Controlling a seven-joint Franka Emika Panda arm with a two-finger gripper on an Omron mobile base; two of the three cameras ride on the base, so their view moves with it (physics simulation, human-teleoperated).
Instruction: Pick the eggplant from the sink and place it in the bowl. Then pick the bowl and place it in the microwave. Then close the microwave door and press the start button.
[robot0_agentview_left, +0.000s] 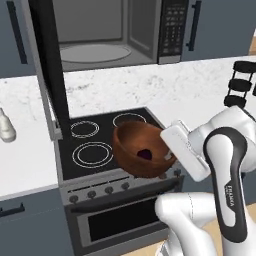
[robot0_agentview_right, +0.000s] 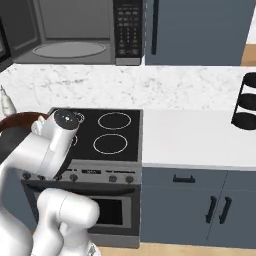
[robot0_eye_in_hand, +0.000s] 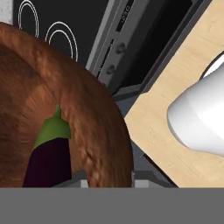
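We have the gripper (robot0_eye_in_hand: 107, 183) clamped shut on the rim of the bowl (robot0_agentview_left: 141, 149), eggplant (robot0_agentview_left: 145, 154) inside, held above the stove's (robot0_agentview_left: 90, 150) front edge. The open microwave (robot0_agentview_left: 107, 35) lies up and beyond, past the stove's back edge.

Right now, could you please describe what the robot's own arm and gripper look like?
The arm has glossy white rounded shells with dark grey joint bands, one lettered FRANKA. Its white boxy hand carries the gripper, whose two small fingertips look grey. No cables are visible.

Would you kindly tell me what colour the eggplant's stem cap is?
Green, atop the dark purple eggplant; clearest in the hand view.
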